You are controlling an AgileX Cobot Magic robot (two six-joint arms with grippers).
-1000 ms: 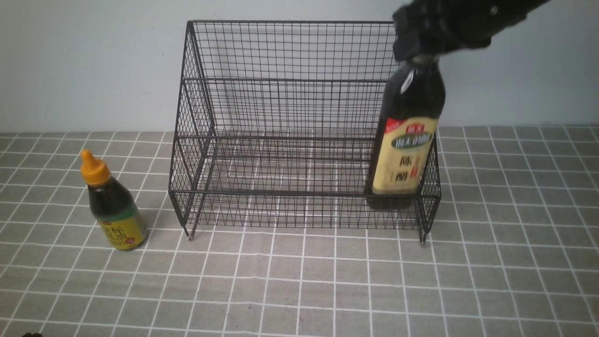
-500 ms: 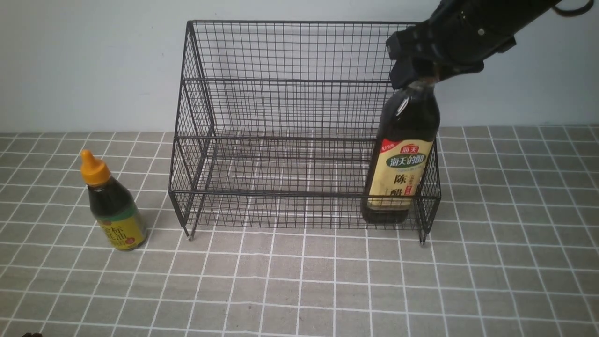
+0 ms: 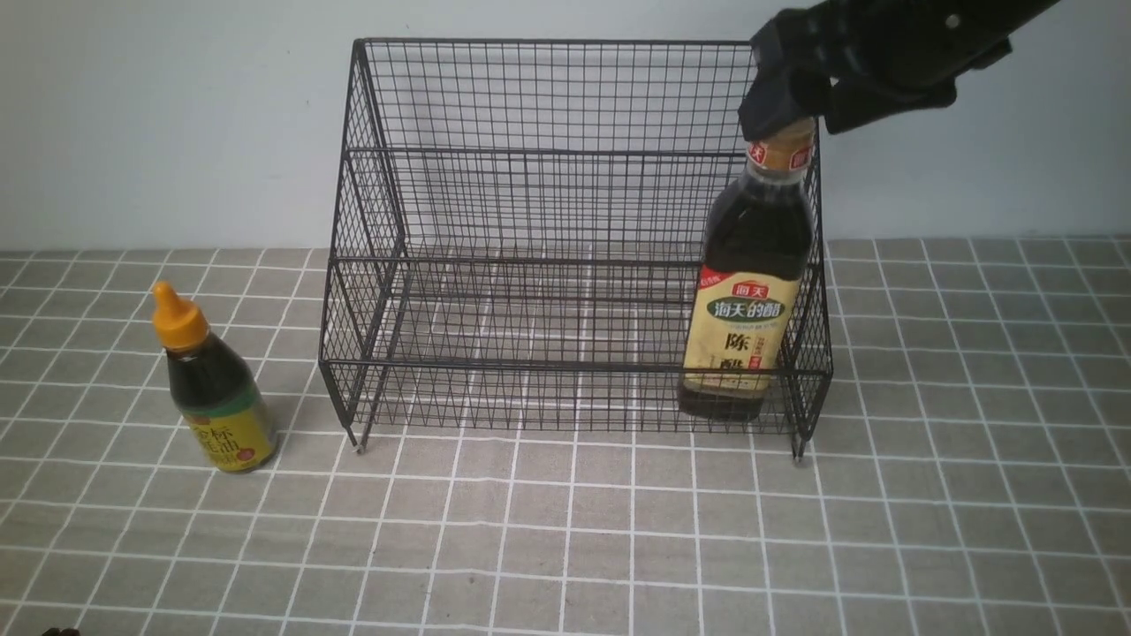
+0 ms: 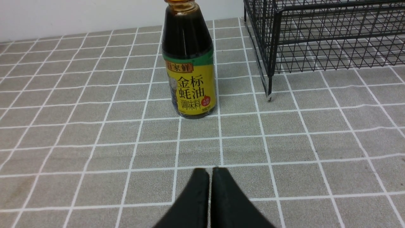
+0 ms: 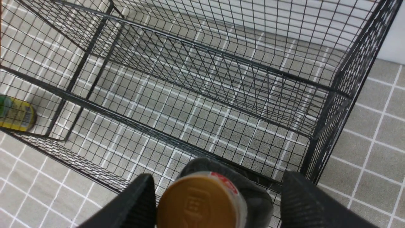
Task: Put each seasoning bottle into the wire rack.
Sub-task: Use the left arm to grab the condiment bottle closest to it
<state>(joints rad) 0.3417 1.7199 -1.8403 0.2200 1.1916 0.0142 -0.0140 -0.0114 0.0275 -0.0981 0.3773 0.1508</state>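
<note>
The tall seasoning bottle [image 3: 747, 300] with tan cap [image 3: 782, 150] and beige label stands, slightly tilted, in the front lower tier at the right end of the black wire rack [image 3: 530, 203]. My right gripper [image 3: 795, 97] is open just above its cap. In the right wrist view the cap [image 5: 197, 202] sits between the spread fingers of the right gripper [image 5: 218, 177], with a gap on one side. The short bottle [image 3: 212, 389] with orange cap stands on the table left of the rack. My left gripper [image 4: 210, 169] is shut and empty, low over the table, short of the short bottle [image 4: 189, 72].
The table has a grey cloth with a white grid [image 3: 565, 548]. A pale wall [image 3: 177, 115] stands right behind the rack. The rack's front leg [image 4: 269, 95] stands close beside the short bottle. The rack's upper tier [image 5: 202, 95] holds nothing.
The right gripper lowered the tall bottle into the rack's front tier, opened, and lifted off the cap, which now shows. The short bottle has not moved.
</note>
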